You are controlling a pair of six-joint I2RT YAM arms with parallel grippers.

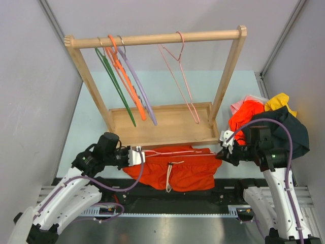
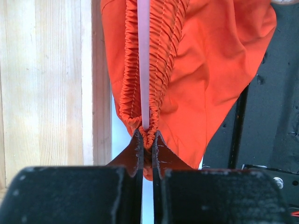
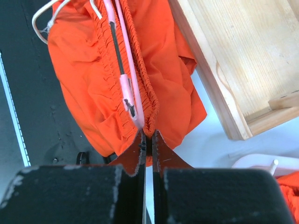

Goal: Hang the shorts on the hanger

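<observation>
Left fingers (image 2: pixel 136 156) are closed on one end of the gathered waistband of the shorts (image 2: pixel 219 70); right fingers (image 3: pixel 138 151) are clamped on the opposite end. We find the pale-pink hanger (image 2: pixel 144 56) threaded along the waistband, between both grips. We see the shorts stretched level just in front of the wooden rack (image 1: pixel 167 127), legs and white drawstring (image 1: pixel 168 179) hanging at the near edge of the bench (image 1: pixel 91 117).

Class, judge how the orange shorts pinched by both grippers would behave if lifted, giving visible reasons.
Probably floppy: the shorts drape loosely between the left gripper and right gripper. Likely light: two small pinches hold them. The drawstring would likely dangle.
</observation>
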